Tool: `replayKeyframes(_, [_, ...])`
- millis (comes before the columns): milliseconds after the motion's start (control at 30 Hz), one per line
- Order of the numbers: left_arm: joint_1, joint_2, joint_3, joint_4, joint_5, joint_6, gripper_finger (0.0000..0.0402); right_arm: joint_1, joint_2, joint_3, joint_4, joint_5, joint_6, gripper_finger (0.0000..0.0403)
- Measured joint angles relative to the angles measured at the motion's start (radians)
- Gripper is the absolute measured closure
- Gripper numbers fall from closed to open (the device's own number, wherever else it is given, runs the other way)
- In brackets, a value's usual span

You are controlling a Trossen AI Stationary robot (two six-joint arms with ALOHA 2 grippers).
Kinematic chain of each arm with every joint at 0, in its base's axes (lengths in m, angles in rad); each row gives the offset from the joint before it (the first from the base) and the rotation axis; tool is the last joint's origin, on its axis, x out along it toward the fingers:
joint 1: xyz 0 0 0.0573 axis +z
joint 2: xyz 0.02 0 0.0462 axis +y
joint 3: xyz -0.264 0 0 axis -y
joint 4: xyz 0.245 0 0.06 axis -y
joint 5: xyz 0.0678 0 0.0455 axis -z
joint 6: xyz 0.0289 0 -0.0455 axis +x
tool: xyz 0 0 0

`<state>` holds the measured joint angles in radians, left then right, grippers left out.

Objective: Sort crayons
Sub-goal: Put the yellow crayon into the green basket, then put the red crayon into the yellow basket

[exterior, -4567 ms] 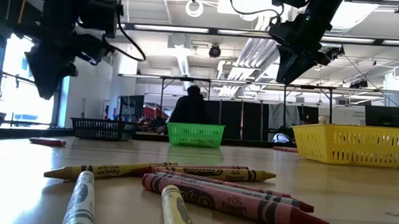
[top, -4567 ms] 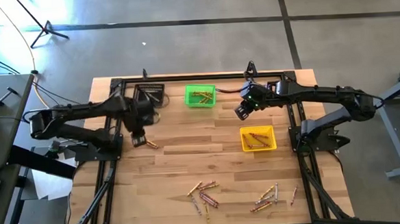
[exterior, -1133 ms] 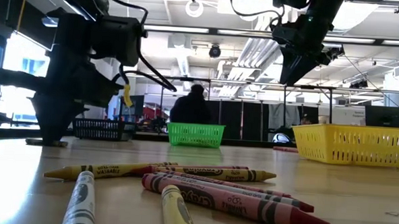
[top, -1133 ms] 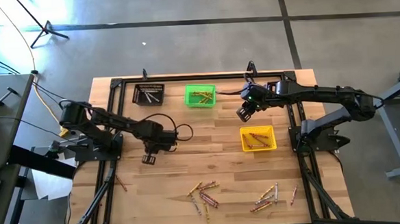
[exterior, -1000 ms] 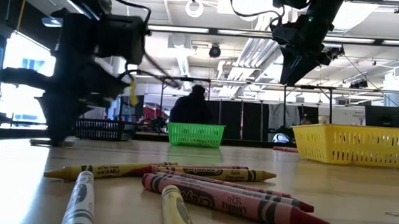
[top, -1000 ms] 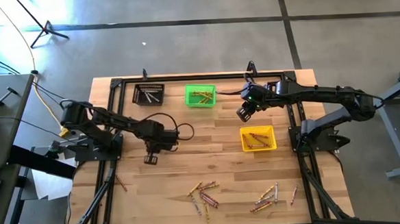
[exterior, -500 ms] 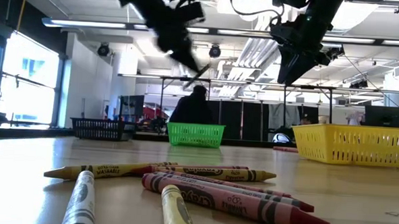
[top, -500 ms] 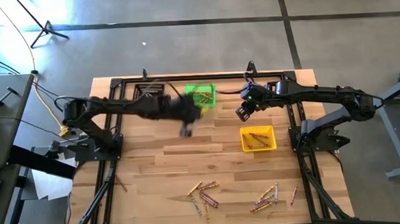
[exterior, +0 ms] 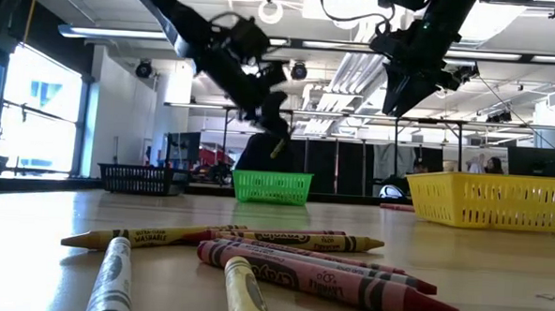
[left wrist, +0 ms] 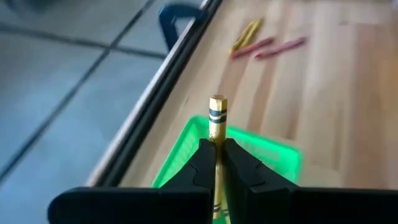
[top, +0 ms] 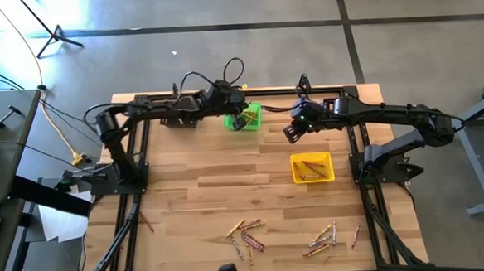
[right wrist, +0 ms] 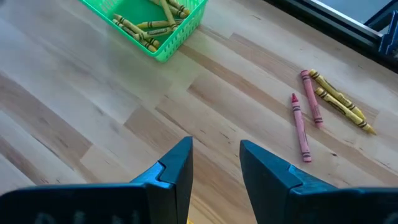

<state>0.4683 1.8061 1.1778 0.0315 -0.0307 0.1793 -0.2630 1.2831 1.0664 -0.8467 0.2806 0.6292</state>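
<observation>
The thin yellow-gold wax crayon [left wrist: 217, 134] with 2 dark bands near its tip is standing upright in the pinch of the left gripper [left wrist: 217, 163], whose dark fingers are pressing together on its lower half. It is hanging above the small green plastic mesh bin [top: 243, 117], which is sitting at about 12 o'clock on the pale wooden plank table [top: 228, 182] and already holding several yellow-gold crayons.

To do this step well, the left gripper should be centring over the bin's opening before letting go, since in the left wrist view the crayon seems to be sitting nearer the bin's rim than its middle, though that view is blurred. Lowering first should keep the stick from bouncing out.

The right gripper [right wrist: 214, 163] is waiting at about 1 o'clock with its fingers spread and nothing between them, above bare table beside the green bin.

The loose crayons [exterior: 282, 259] are lying at about 6 o'clock. In the low view their paper wrappers are carrying dark print that looks like a Crayola mark, but I cannot read it with certainty.
</observation>
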Motion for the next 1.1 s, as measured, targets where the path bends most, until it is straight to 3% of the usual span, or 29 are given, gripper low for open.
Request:
replayKeyframes(167, [0.011,0.059,0.000,0.019,0.002,-0.086,0.0387,0.000,0.000,0.000,0.006,0.000,0.006,0.0286])
replayKeyframes(400, [-0.006,0.040,0.002,0.038,0.000,0.038,0.0344,0.000,0.000,0.000,0.007,0.043,0.062,0.0286])
replayKeyframes(633, [-0.007,0.037,0.002,0.018,0.000,0.032,0.0309,-0.002,0.000,0.000,0.020,0.055,0.079,0.0286])
replayKeyframes(867, [-0.037,-0.067,0.002,-0.033,0.063,-0.007,0.0305,-0.017,0.000,0.000,0.057,0.052,0.072,0.0286])
replayKeyframes(1100, [-0.088,-0.255,0.002,-0.154,0.131,-0.087,0.0305,-0.019,0.001,0.000,0.058,0.051,0.071,0.0286])
